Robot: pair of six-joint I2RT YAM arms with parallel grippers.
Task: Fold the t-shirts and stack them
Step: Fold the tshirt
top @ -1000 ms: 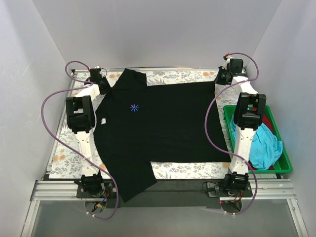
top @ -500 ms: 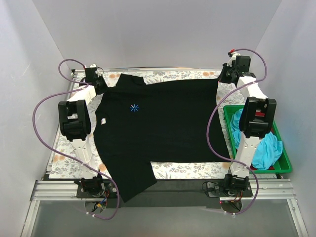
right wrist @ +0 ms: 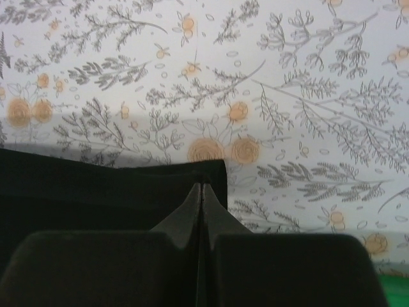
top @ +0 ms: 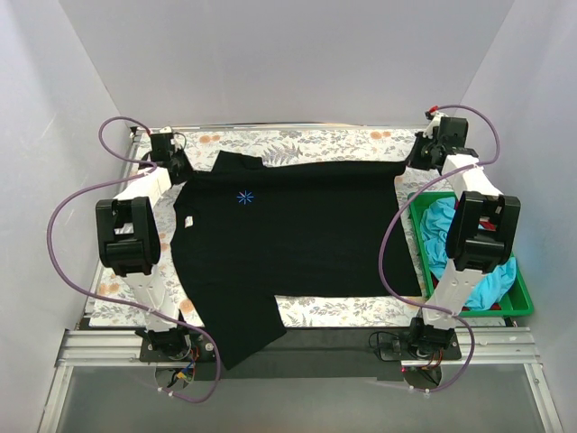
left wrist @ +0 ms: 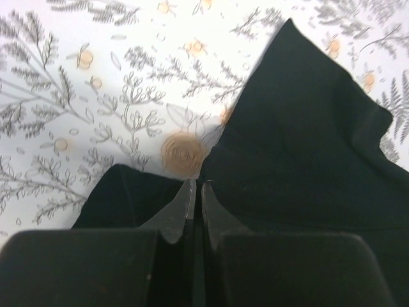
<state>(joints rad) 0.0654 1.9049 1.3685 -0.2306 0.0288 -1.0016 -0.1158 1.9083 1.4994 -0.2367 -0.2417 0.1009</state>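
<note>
Closest to us, one sleeve (top: 242, 327) of the black t-shirt (top: 306, 239) hangs over the near edge of the table, between the bottoms of the two arms. The rest of the black t-shirt lies spread out over the flowered cloth (top: 117, 290) that covers the table, with its far edge lifted by the two grippers. It fills most of the middle. On its left part there is a small white tag (top: 188, 222), and a bit farther back a little blue star (top: 245, 197). To the right, just beside the shirt, sits a green tray (top: 516, 308). A turquoise t-shirt (top: 440, 230) lies bunched up inside it, and the right arm reaches over the tray and hides part of it. Purple cables (top: 68, 209) loop out from both arms. At the far left corner of the shirt is the left gripper (top: 176, 168). Its fingers (left wrist: 179, 216) are squeezed together on a fold of the black cloth. At the far right corner is the right gripper (top: 426, 155). Its fingers (right wrist: 185, 216) are also pressed together, and they pinch the corner of the black shirt's edge. The far edge of the shirt runs in a straight line from one gripper to the other. Behind that edge, more of the flowered cloth shows.
</note>
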